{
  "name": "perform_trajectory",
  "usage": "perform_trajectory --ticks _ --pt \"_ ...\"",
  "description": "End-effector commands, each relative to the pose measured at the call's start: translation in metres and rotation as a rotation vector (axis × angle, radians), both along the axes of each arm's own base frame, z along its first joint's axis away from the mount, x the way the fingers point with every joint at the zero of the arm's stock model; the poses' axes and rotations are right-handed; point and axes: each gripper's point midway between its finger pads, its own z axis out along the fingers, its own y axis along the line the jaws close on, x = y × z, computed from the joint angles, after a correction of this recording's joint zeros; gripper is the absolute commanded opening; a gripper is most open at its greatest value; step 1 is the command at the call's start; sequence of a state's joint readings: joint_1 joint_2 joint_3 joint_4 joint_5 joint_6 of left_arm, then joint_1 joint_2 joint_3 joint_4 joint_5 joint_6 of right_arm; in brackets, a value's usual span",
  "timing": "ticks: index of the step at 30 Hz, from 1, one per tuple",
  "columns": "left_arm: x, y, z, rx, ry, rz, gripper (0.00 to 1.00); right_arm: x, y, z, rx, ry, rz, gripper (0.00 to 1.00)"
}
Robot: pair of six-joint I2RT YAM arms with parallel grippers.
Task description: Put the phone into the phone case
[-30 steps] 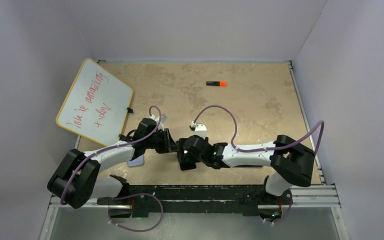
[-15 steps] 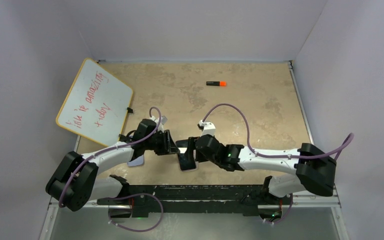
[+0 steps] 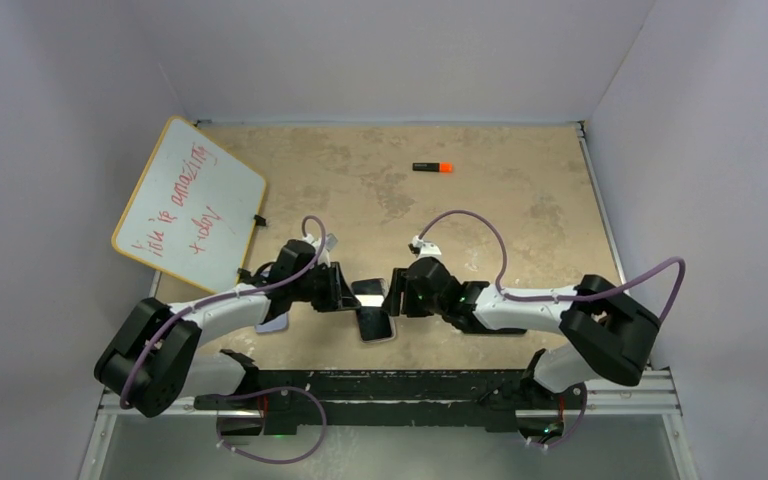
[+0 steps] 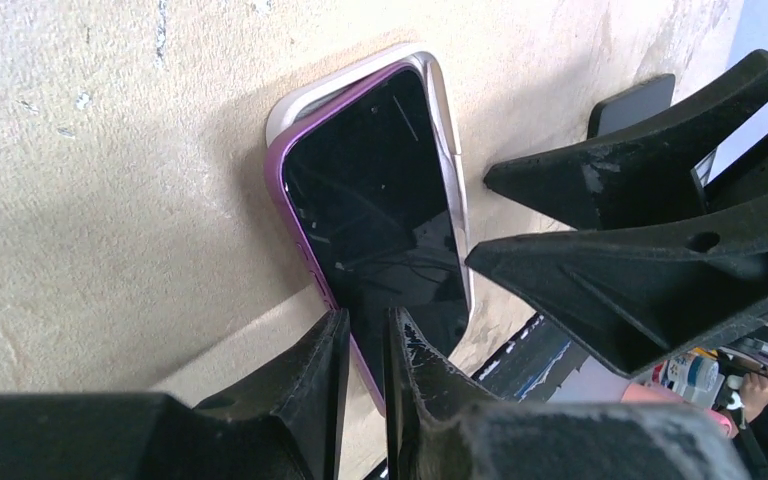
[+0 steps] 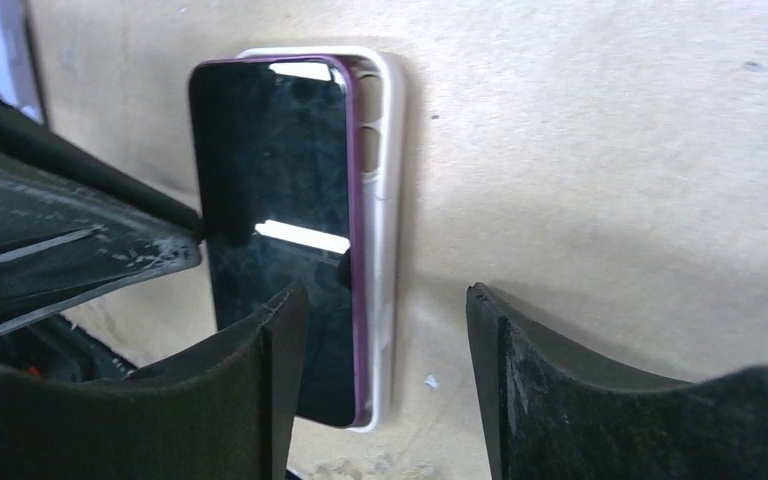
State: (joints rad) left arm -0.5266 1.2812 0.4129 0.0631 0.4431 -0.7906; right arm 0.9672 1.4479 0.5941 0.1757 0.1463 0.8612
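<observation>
The phone (image 3: 375, 322), with a black screen and a purple rim, lies face up on the pale phone case (image 5: 388, 200) near the table's front edge. It is offset, so one long side of the case shows beside it. It also shows in the left wrist view (image 4: 380, 200) and the right wrist view (image 5: 270, 200). My left gripper (image 3: 348, 295) is shut, and its tips (image 4: 367, 315) sit over the phone's purple long edge. My right gripper (image 3: 392, 292) is open and empty on the other side, its tips (image 5: 385, 295) straddling the case's rim.
A whiteboard (image 3: 188, 203) with red writing leans at the left. A black and orange marker (image 3: 432, 167) lies at the back. A pale flat object (image 3: 276, 323) lies partly under my left arm. The front rail (image 3: 390, 385) runs just below the phone.
My right gripper has moved to the phone's right side, and now stands open beside it. The left gripper has stayed at the phone's left edge.
</observation>
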Motion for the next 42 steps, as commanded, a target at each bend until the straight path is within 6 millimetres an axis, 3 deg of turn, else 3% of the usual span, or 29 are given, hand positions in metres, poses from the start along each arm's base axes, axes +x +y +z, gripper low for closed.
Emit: perform_trajectory --ticks 1,10,20,26,31,38,42 --pt "0.003 -0.012 0.011 -0.051 -0.027 -0.021 0.19 -0.007 0.019 0.006 0.092 0.021 0.060 0.59" --pt "0.011 -0.028 0.017 -0.069 -0.057 -0.056 0.08 -0.009 0.031 -0.002 0.126 0.040 0.092 0.52" --pt "0.010 -0.056 0.020 -0.078 -0.092 -0.113 0.07 -0.011 0.034 -0.004 0.179 0.048 0.068 0.43" --pt "0.006 -0.037 0.011 0.032 -0.060 -0.078 0.18 -0.020 0.023 -0.003 0.171 0.076 0.056 0.45" --pt "-0.012 -0.026 0.015 0.026 -0.005 -0.053 0.24 -0.027 0.011 0.002 0.157 0.058 0.078 0.50" --pt "-0.032 -0.020 0.001 -0.023 0.052 -0.027 0.24 -0.025 0.004 0.002 0.146 0.048 0.052 0.51" --pt "-0.036 -0.020 -0.007 -0.022 0.072 -0.039 0.18 -0.029 0.005 -0.003 0.151 0.074 0.050 0.50"
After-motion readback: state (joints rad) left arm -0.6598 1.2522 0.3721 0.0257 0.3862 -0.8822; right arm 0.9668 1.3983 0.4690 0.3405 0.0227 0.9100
